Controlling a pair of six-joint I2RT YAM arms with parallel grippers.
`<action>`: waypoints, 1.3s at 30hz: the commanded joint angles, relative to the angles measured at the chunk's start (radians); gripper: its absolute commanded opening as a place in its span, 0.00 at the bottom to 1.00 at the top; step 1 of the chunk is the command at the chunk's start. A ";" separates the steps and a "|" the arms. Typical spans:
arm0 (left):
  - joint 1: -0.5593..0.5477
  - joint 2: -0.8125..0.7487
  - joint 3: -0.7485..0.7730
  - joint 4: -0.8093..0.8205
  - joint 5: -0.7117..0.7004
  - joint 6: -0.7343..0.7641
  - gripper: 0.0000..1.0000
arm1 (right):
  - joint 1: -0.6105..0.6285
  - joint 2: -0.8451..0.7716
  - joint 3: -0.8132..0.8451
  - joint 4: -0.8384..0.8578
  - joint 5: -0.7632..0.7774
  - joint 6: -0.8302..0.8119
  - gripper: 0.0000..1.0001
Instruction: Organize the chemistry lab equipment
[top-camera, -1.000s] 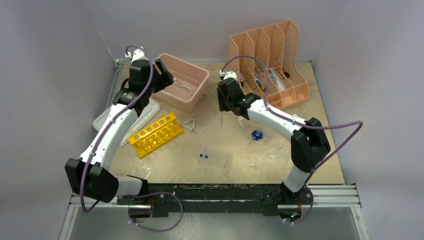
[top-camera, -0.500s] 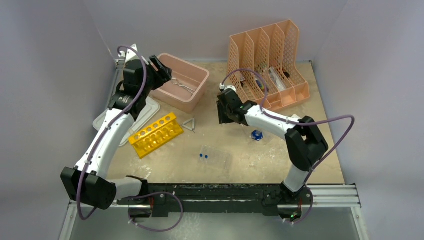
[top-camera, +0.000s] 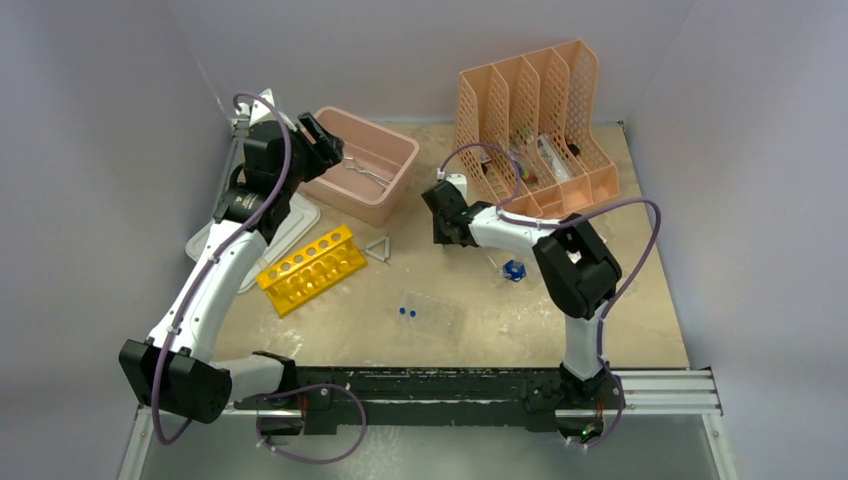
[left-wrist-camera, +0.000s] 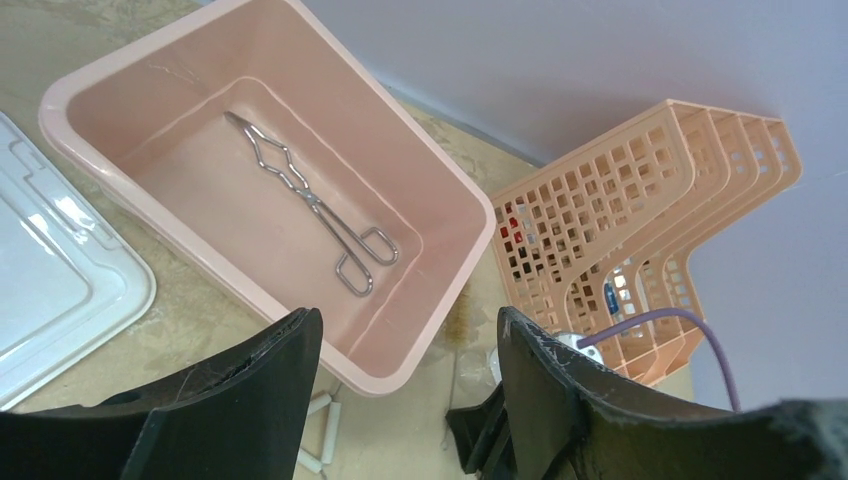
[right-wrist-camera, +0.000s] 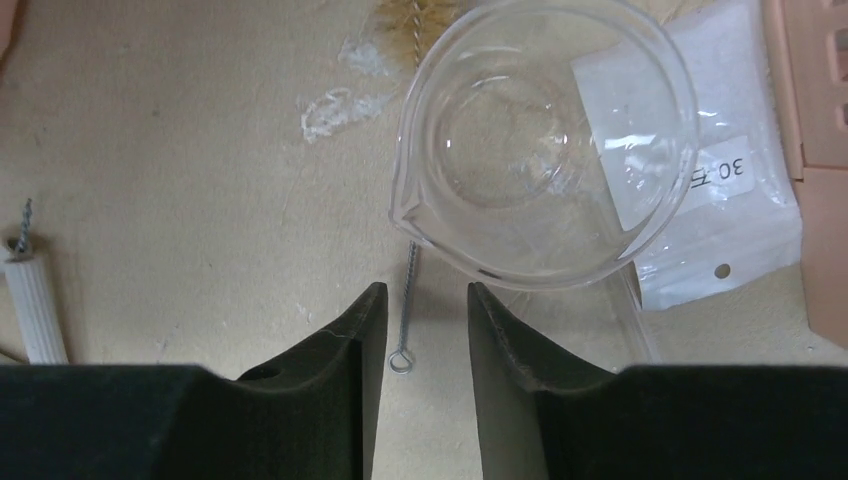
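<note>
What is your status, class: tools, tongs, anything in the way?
Left tool open, empty, near pink tub. Right tool open above brush wire; glass beaker just ahead. Tongs lie inside tub, nothing on them.

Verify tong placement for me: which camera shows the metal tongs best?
Left wrist: the metal tongs lie whole and sharp on the floor of the pink tub. Top external shows them only as a small thin glint; right wrist shows nothing of them.
</note>
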 joint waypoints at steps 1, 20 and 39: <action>0.000 -0.019 0.054 0.000 0.013 0.061 0.64 | 0.003 0.007 0.055 0.042 0.060 0.033 0.35; 0.000 -0.020 0.087 -0.039 -0.032 0.122 0.64 | 0.002 0.062 0.072 -0.024 0.064 -0.015 0.00; 0.000 -0.019 0.058 -0.041 0.153 0.064 0.74 | 0.000 -0.318 0.012 0.165 -0.116 -0.005 0.00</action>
